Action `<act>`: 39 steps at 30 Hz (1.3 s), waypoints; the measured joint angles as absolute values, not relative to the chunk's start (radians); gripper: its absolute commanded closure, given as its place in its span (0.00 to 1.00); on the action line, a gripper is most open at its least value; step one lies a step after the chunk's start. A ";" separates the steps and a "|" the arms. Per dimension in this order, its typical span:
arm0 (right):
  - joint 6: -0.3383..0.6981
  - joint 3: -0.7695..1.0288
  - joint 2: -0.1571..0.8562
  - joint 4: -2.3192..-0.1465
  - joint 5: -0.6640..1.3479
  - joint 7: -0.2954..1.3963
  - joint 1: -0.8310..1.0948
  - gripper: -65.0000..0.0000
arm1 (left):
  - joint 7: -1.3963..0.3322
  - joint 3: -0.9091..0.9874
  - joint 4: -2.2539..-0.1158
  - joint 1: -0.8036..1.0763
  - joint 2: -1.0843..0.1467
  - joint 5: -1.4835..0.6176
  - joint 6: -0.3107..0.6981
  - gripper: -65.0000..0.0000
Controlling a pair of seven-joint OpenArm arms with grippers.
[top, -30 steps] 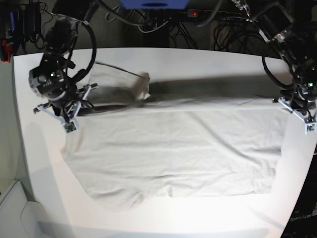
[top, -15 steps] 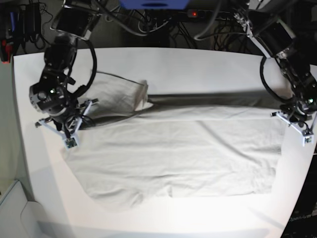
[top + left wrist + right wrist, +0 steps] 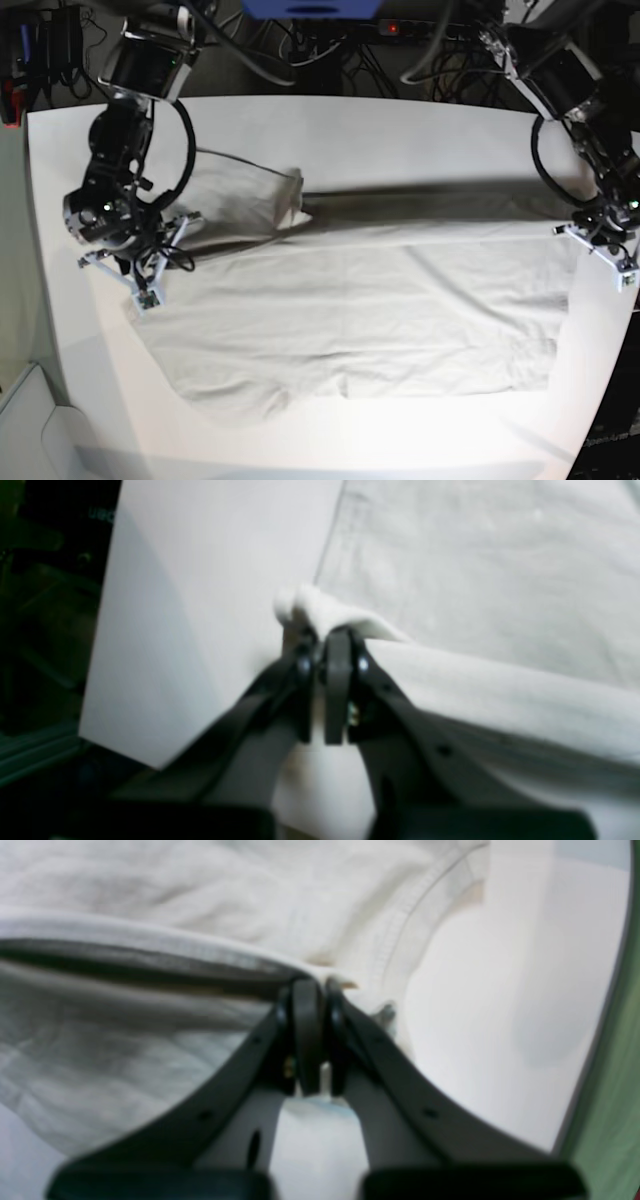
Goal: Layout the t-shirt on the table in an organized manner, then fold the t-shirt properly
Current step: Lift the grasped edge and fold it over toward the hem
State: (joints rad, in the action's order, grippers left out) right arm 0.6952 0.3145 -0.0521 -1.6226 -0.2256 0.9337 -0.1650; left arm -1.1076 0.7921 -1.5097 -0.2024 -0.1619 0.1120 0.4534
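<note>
The light grey-beige t-shirt (image 3: 360, 310) lies spread across the white table (image 3: 400, 130), with its far long edge raised off the top between the two arms. My right gripper (image 3: 145, 297), at the shirt's left end, is shut on a pinch of cloth (image 3: 330, 974). My left gripper (image 3: 625, 278), at the shirt's right end near the table's edge, is shut on a bunched corner of the fabric (image 3: 320, 607). A sleeve (image 3: 250, 190) trails flat on the table behind the raised edge. The collar and its label are hidden.
Dark cables and equipment (image 3: 330, 50) run behind the table's far edge. The table's right edge (image 3: 610, 370) sits close to the left gripper, and its left edge (image 3: 45, 300) is near the right gripper. Bare white top shows in front (image 3: 400, 430) of the shirt.
Both grippers have come toward the front of the table, drawing the held edge of the shirt forward over the cloth below. Both stay shut.
</note>
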 measured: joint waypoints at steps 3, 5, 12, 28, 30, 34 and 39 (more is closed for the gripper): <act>0.695 0.270 -0.053 -1.622 -0.224 0.931 -0.171 1.00 | -1.077 0.805 -1.509 -0.199 -0.163 0.118 0.454 0.99; 0.695 0.266 -0.056 -1.623 -0.217 0.926 -0.176 1.00 | -1.071 0.805 -1.483 -0.200 -0.163 0.120 0.453 0.99; 0.695 0.250 -0.055 -1.623 -0.228 0.931 -0.176 1.00 | -1.059 0.807 -1.405 -0.197 -0.169 0.120 0.453 0.99; 0.695 0.249 -0.038 -1.572 -0.228 0.931 -0.177 1.00 | -0.966 0.804 -1.337 -0.227 -0.181 0.120 0.453 0.99; 0.695 0.249 -0.039 -1.572 -0.228 0.931 -0.177 1.00 | -0.966 0.802 -1.341 -0.231 -0.180 0.114 0.453 0.99; 0.695 0.249 -0.039 -1.572 -0.228 0.931 -0.177 1.00 | -0.968 0.805 -1.339 -0.241 -0.183 0.121 0.454 0.99; 0.695 0.249 -0.039 -1.572 -0.228 0.931 -0.177 1.00 | -0.960 0.802 -1.338 -0.268 -0.185 0.117 0.453 0.99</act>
State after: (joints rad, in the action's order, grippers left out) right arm 0.6952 0.2493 -0.0391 -1.5723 -0.2279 0.9310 -0.1772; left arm -0.9596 0.8024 -1.3376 -0.2684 -0.1848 0.1165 0.4534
